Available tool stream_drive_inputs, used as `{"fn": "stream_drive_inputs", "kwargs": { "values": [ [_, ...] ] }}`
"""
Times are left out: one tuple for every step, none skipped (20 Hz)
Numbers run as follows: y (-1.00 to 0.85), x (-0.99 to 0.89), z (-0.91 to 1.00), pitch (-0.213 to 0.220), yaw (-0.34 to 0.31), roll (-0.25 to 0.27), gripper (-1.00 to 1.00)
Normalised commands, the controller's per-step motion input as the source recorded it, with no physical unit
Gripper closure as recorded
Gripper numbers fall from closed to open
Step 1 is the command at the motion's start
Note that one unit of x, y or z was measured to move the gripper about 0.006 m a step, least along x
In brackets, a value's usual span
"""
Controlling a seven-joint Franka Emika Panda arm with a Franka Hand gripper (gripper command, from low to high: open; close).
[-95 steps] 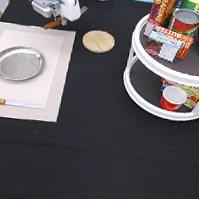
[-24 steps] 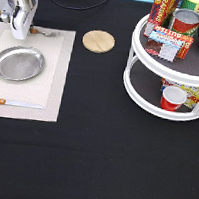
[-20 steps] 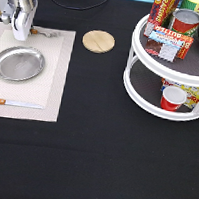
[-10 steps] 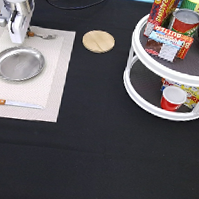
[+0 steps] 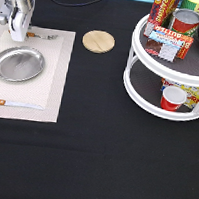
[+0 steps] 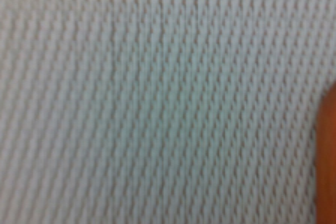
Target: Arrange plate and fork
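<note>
Claw [image 5: 17, 33] now left of fork [image 5: 42, 36]

A black table [image 5: 91, 152] carries everything — at the exterior view's left a pale woven mat [image 5: 55, 77] lies flat on it, the same ribbed weave filling the wrist view [image 6: 150, 115]. A small round wooden disc [image 5: 98, 41] sits on the bare black surface just beside the mat's upper right corner. At the exterior view's right stands a white two-tier turntable rack [image 5: 152, 101] — well apart from the mat.
</note>
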Motion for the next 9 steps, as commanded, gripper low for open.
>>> {"fn": "stream_drive_inputs", "kwargs": {
  "values": [
    [0.22,0.19,0.99,0.061,0.041,0.0,-1.0],
    [0.24,0.24,0.96,0.073,0.042,0.0,-1.0],
    [0.17,0.29,0.77,0.092,0.04,-0.02,-1.0],
    [0.06,0.28,0.39,0.086,0.042,-0.036,-1.0],
    [0.0,0.0,0.0,0.0,0.0,0.0,-1.0],
    [0.0,0.0,0.0,0.0,0.0,0.0,-1.0],
    [0.0,0.0,0.0,0.0,0.0,0.0,-1.0],
    [0.0,0.0,0.0,0.0,0.0,0.0,-1.0],
    [0.0,0.0,0.0,0.0,0.0,0.0,-1.0]
  ]
}}
